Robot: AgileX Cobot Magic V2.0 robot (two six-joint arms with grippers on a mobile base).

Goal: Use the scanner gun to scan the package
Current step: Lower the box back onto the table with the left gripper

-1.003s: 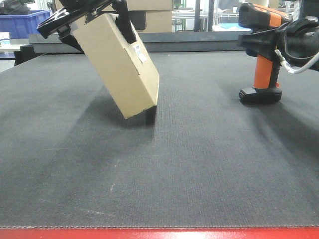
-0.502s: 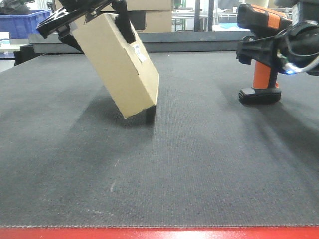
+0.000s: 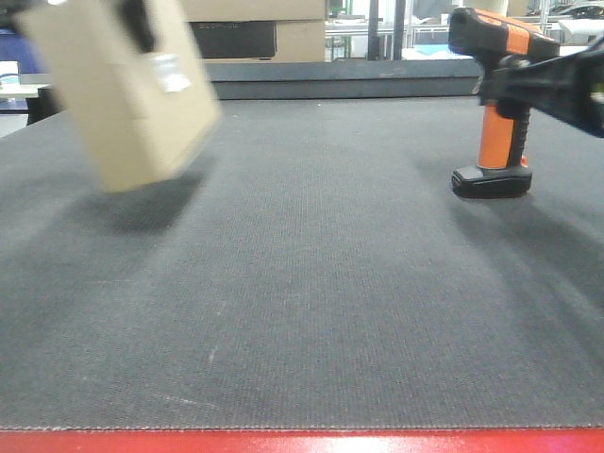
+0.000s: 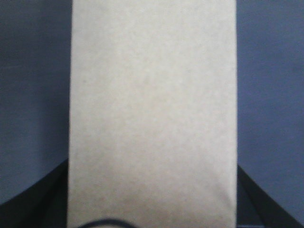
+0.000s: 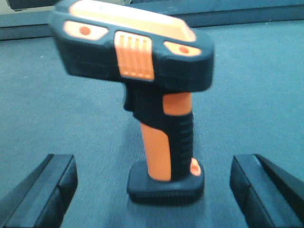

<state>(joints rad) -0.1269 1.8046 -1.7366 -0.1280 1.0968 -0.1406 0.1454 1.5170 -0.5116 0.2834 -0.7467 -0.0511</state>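
The package (image 3: 118,94), a plain tan cardboard box with a small white label (image 3: 170,68), hangs tilted above the table at far left, blurred by motion. It fills the left wrist view (image 4: 152,95), where my left gripper (image 4: 152,199) is shut on it, with dark fingers at both sides. The scanner gun (image 3: 495,104) stands upright on its black base at right. In the right wrist view the scanner gun (image 5: 156,118) stands between the open fingers (image 5: 47,190) of my right gripper (image 5: 156,199), untouched. The right gripper (image 3: 528,80) sits beside the scanner's handle.
Larger cardboard boxes with a dark panel (image 3: 255,33) stand behind the table's far edge. The table is covered by a dark grey mat (image 3: 311,283) with a red front edge (image 3: 302,442). Racks and shelves fill the background.
The left gripper has swung the package quickly to the left and slightly up. The right gripper has drawn back to the right from the scanner's handle. The scanner has not moved.
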